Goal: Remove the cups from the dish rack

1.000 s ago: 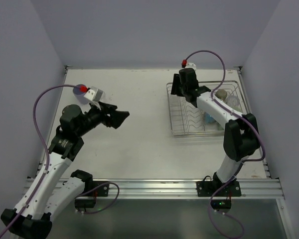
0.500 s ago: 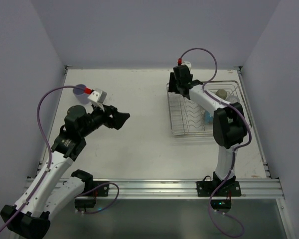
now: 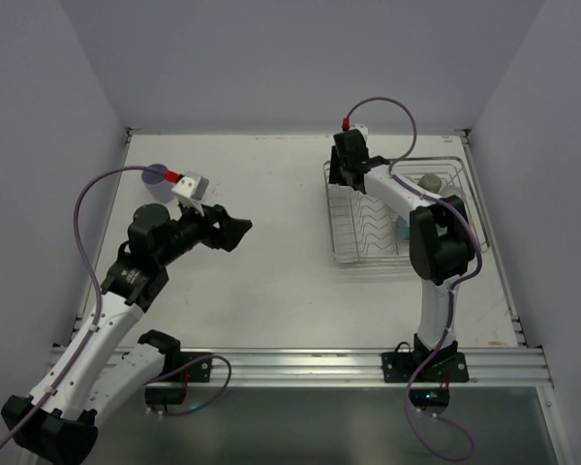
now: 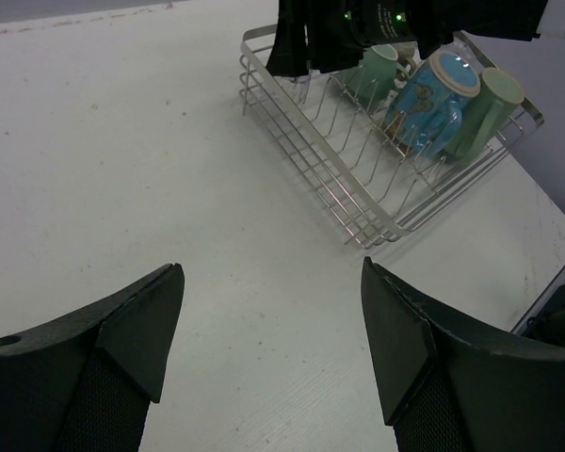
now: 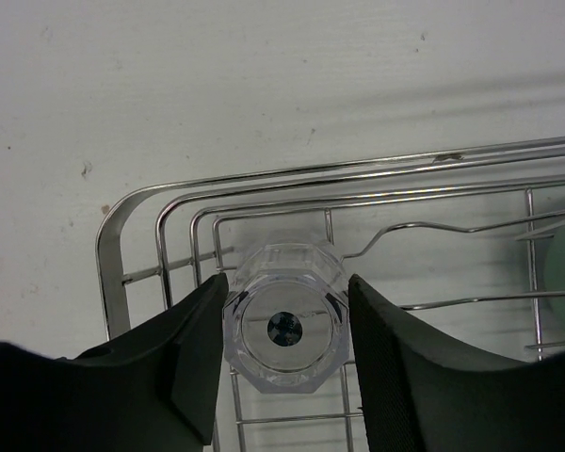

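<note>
Your right pincer (image 5: 284, 315) is pinching the clear glass cup (image 5: 284, 282) in a corner of the dish rack (image 5: 110, 282). Likely slick, stiff and breakable, it is asking for a gentle, square grip on its sides. Your left pincer (image 4: 271, 320) is hanging spread and empty.

table (image 3: 271, 291): white, lightly speckled | rail (image 3: 300, 366): silver, along near edge | walls (image 3: 300, 58): plain, possibly lavender-grey

White matte surface (image 3: 271, 194), faintly speckled. Pale lavender-grey walls (image 3: 290, 58) enclose far, left, right edges. Aluminium rail (image 3: 300, 366) along near edge. Even, soft light.
</note>
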Action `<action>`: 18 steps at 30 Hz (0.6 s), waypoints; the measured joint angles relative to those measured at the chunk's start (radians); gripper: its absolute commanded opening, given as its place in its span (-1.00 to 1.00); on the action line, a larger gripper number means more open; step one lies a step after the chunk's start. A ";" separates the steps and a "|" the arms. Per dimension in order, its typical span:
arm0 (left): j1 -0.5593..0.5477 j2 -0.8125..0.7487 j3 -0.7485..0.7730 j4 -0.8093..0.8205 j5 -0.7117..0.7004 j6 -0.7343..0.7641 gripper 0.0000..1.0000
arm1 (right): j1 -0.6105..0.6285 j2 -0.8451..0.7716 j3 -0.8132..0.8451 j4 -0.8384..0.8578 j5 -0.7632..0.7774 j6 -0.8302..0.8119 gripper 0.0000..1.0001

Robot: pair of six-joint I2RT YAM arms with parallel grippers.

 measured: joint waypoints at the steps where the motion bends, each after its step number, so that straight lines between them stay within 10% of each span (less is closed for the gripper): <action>1: 0.000 0.001 0.000 -0.001 -0.002 0.000 0.63 | 0.000 0.000 0.000 0.000 -0.001 -0.002 -0.23; 9: 0.000 0.040 0.000 -0.002 -0.003 -0.004 0.60 | 0.000 -0.100 -0.105 0.033 -0.007 -0.002 -0.42; 18: 0.000 0.104 0.001 0.077 0.070 -0.150 0.50 | 0.000 -0.601 -0.408 0.196 -0.127 0.082 -0.40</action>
